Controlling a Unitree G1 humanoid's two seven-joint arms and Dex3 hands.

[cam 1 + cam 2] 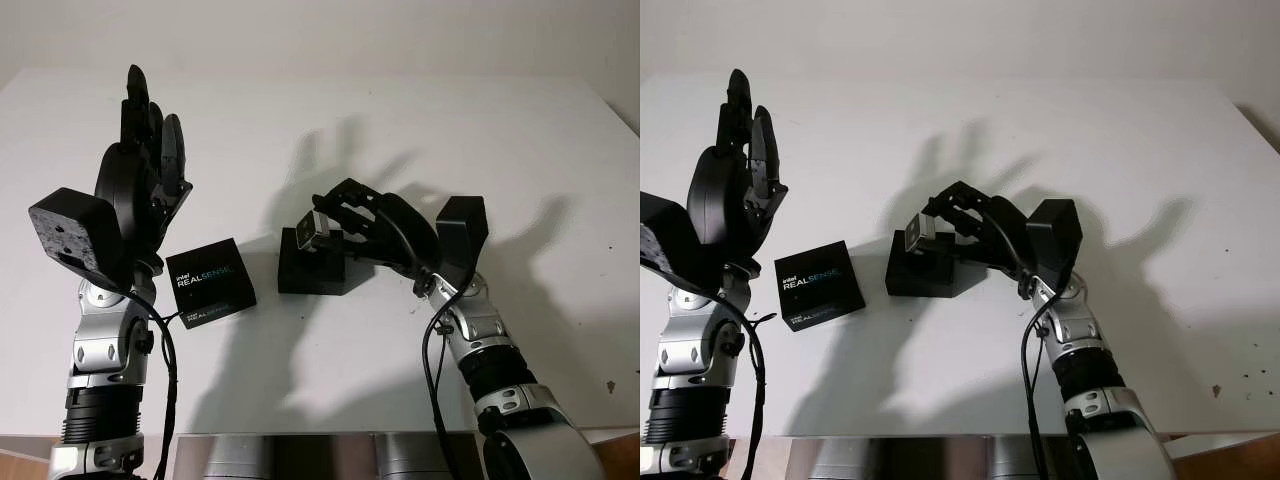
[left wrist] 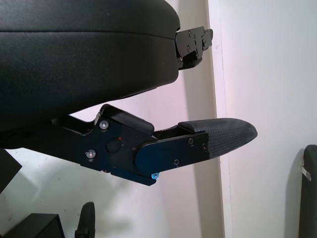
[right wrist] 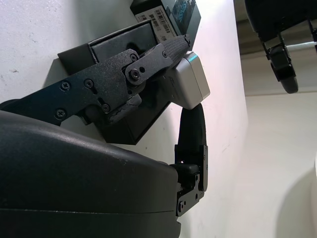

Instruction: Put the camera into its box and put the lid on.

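A small silver camera [image 1: 318,226] is held in my right hand [image 1: 345,222], just above the open black box [image 1: 311,272] at the table's middle. The right wrist view shows the camera [image 3: 189,82] pinched between the fingers [image 3: 124,74] over the box [image 3: 119,44]. The black lid [image 1: 210,282], printed "Intel RealSense", lies flat on the table left of the box. My left hand [image 1: 150,130] is raised upright above the table at the left, open and apart from the lid.
The white table [image 1: 500,140] stretches wide behind and to the right of the box. Its front edge [image 1: 330,432] runs just below the arms.
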